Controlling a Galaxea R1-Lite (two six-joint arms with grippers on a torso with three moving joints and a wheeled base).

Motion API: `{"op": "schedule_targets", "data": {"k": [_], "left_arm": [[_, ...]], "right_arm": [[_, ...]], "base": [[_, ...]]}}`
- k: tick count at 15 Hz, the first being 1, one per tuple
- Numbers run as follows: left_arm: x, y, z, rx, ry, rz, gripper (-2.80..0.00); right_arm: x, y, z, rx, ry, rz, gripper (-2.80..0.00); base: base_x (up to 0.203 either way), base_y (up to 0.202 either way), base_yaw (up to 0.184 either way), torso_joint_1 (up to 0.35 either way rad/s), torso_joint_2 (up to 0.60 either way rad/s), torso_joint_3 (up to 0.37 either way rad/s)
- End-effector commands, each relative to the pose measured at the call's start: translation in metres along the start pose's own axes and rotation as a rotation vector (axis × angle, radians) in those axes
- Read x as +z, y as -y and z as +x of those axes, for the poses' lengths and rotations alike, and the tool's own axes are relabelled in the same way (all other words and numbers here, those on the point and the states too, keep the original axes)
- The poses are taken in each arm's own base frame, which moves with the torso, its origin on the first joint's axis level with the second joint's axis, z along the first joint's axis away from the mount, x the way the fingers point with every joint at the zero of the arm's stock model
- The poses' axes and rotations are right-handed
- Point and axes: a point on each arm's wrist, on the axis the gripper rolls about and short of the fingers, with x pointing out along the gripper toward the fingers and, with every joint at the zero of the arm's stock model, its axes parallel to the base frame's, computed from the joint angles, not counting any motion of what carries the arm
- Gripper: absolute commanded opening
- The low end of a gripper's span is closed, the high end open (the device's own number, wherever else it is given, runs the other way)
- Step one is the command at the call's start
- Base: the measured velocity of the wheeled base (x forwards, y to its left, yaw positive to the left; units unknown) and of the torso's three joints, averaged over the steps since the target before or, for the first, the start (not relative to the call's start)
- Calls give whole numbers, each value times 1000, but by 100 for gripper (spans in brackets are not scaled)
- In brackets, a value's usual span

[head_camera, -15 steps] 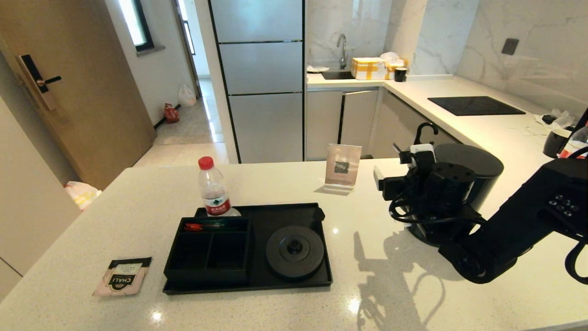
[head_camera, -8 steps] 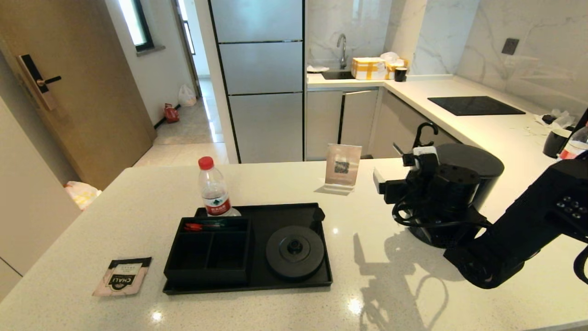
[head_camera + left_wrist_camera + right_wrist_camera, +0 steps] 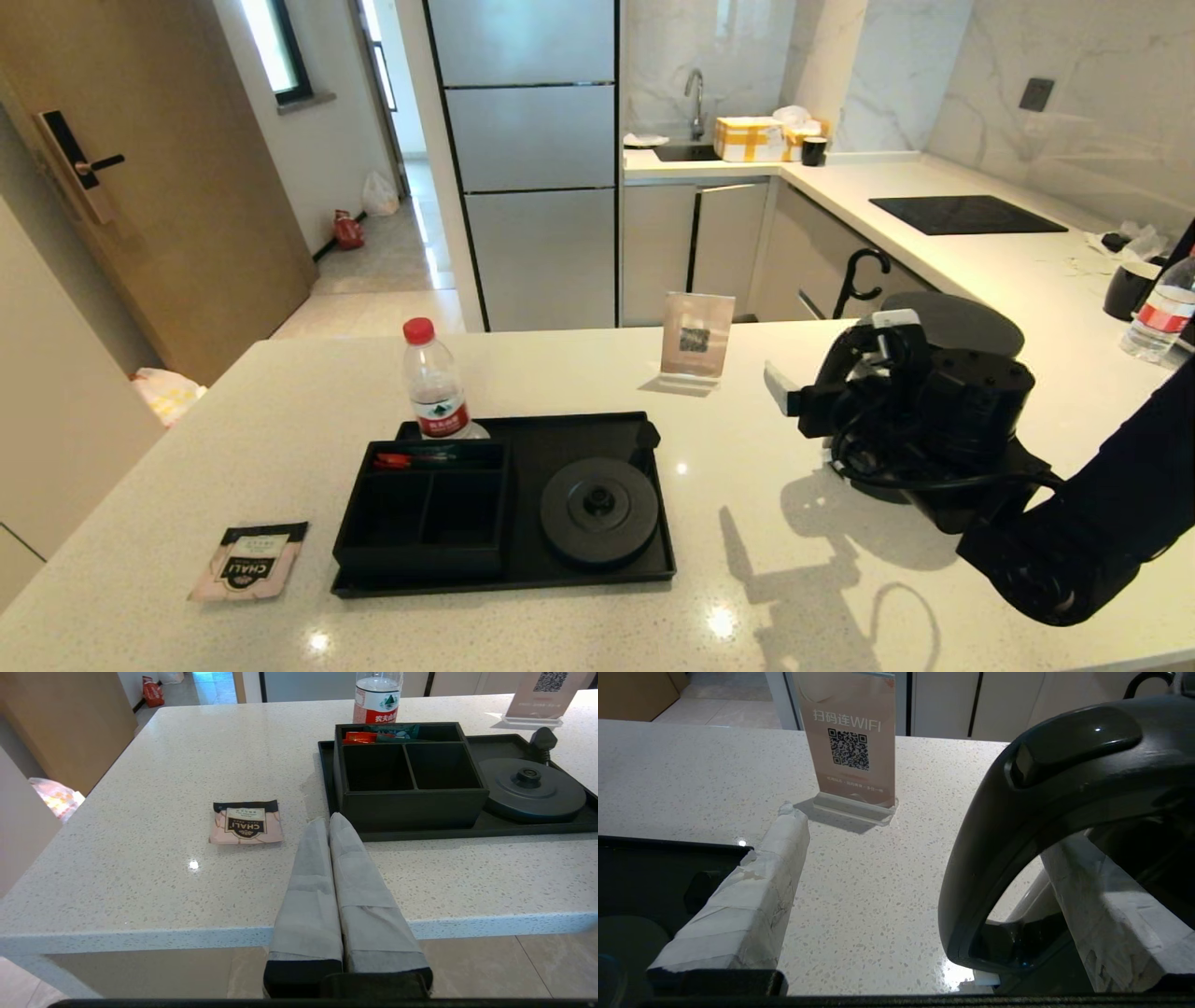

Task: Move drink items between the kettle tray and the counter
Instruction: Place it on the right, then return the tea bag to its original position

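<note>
The black kettle [image 3: 952, 319] stands on the beige counter [image 3: 280, 420] at the right, well off the black kettle tray [image 3: 579, 431]. My right gripper [image 3: 822, 392] is open at its loop handle [image 3: 1017, 812]: one finger reaches through the loop, the other stays outside it. The round kettle base [image 3: 597, 509] and the compartment box [image 3: 425, 509] sit on the tray. The CHALI tea sachet [image 3: 249, 560] lies flat on the counter left of the tray. My left gripper [image 3: 327, 821] is shut and empty, hanging before the counter's front edge, near the sachet [image 3: 246, 822].
A red-capped water bottle [image 3: 434, 383] stands at the tray's far left corner. A QR sign stand [image 3: 696, 338] is behind the tray. On the right side counter are a black cooktop [image 3: 966, 215], a second bottle [image 3: 1158, 317] and a black cup [image 3: 1125, 289].
My right arm has moved a little at the same height by the kettle, bringing the gripper to the handle. The kettle, sachet and tray have not moved.
</note>
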Motion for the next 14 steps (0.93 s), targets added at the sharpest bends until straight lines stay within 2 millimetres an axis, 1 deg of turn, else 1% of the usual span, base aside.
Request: {"op": "schedule_targets", "data": {"k": [1, 2, 4, 5, 7, 9, 10, 12, 13, 14], "left_arm": [[0, 0, 0, 0, 1, 0, -280], [0, 0, 0, -2, 1, -1, -280], [0, 0, 0, -2, 1, 0, -280], [0, 0, 0, -2, 1, 0, -280], [0, 0, 0, -2, 1, -1, -280], [0, 0, 0, 0, 1, -1, -280], [0, 0, 0, -1, 3, 0, -280], [0, 0, 0, -2, 1, -1, -280], [0, 0, 0, -2, 1, -1, -280], [0, 0, 0, 0, 1, 0, -280]], "right_arm": [[8, 4, -16, 0, 14, 5, 0], [11, 6, -25, 1, 13, 9, 0], [11, 7, -29, 2, 11, 11, 0], [12, 8, -36, 2, 5, 13, 0], [20, 16, -70, 11, 9, 43, 0], [20, 22, -94, 25, 0, 74, 0], [24, 24, -103, 29, 4, 80, 0], [37, 29, -122, 34, 30, 89, 0], [36, 30, -126, 36, 10, 87, 0], [38, 30, -126, 38, 8, 87, -275]], "base": [[0, 0, 0, 0, 0, 0], [0, 0, 0, 0, 0, 0], [0, 0, 0, 0, 0, 0], [0, 0, 0, 0, 0, 0], [0, 0, 0, 0, 0, 0], [0, 0, 0, 0, 0, 0], [0, 0, 0, 0, 0, 0], [0, 0, 0, 0, 0, 0], [0, 0, 0, 0, 0, 0], [0, 0, 0, 0, 0, 0]]}}
